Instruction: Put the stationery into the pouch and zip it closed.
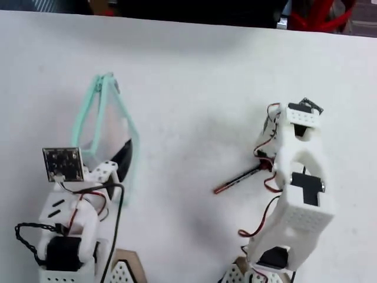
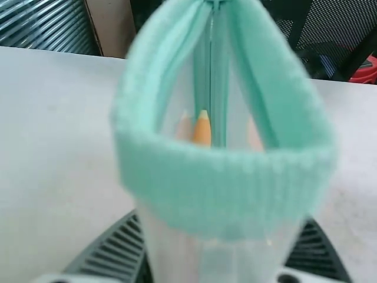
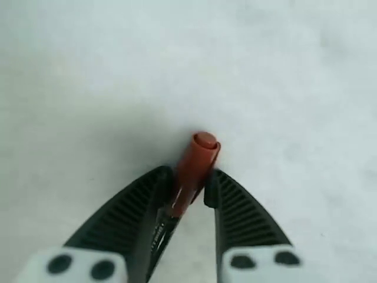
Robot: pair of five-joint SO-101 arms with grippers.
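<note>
A mint-green pouch [image 1: 109, 130] with see-through sides lies at the left of the white table, its mouth gaping. My left gripper [image 1: 121, 156] is shut on the pouch's near end. In the left wrist view the pouch [image 2: 224, 177] has its mouth held wide, and an orange pencil tip [image 2: 202, 128] shows inside, with the left gripper [image 2: 221, 236] clamped on the clear wall. At the right, my right gripper [image 1: 268, 165] is shut on a red pen [image 1: 238, 178] that slants down towards the table. The right wrist view has the pen [image 3: 200, 153] pinched in the right gripper [image 3: 188, 177].
The white table [image 1: 194, 88] is bare between the pouch and the pen. Its far edge runs along the top of the high view, with dark room and a red frame [image 1: 318, 15] behind. Both arm bases stand at the near edge.
</note>
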